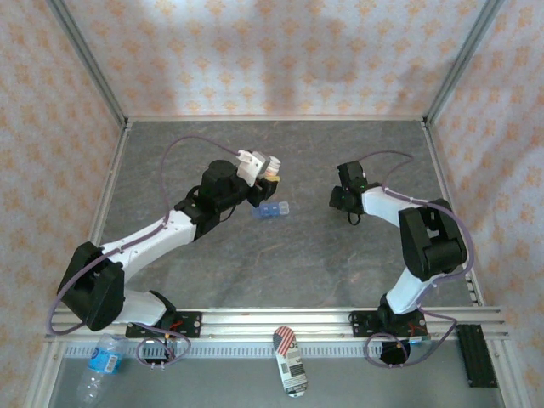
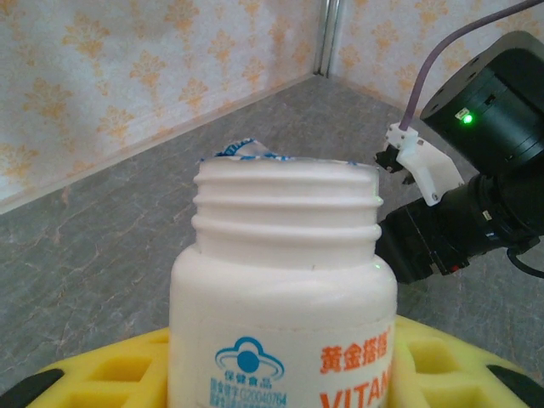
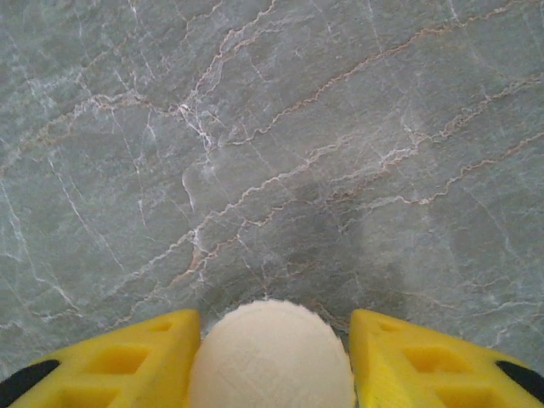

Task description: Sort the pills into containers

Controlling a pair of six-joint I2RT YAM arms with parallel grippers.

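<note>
My left gripper is shut on a small white bottle with orange lettering. The bottle has no cap, and torn foil sticks up at its mouth. It hangs tilted above the table, just behind the blue translucent containers, which lie at the middle of the table. My right gripper is low over the grey table, and a white ribbed cap lies between its yellow fingers. The jaws stand close against the cap, with no clear gap on either side. The pills are out of view.
The right arm's wrist hangs close to the bottle's right. A plastic water bottle and a flag-printed pack lie in front of the base rail. Patterned walls close in the table on three sides.
</note>
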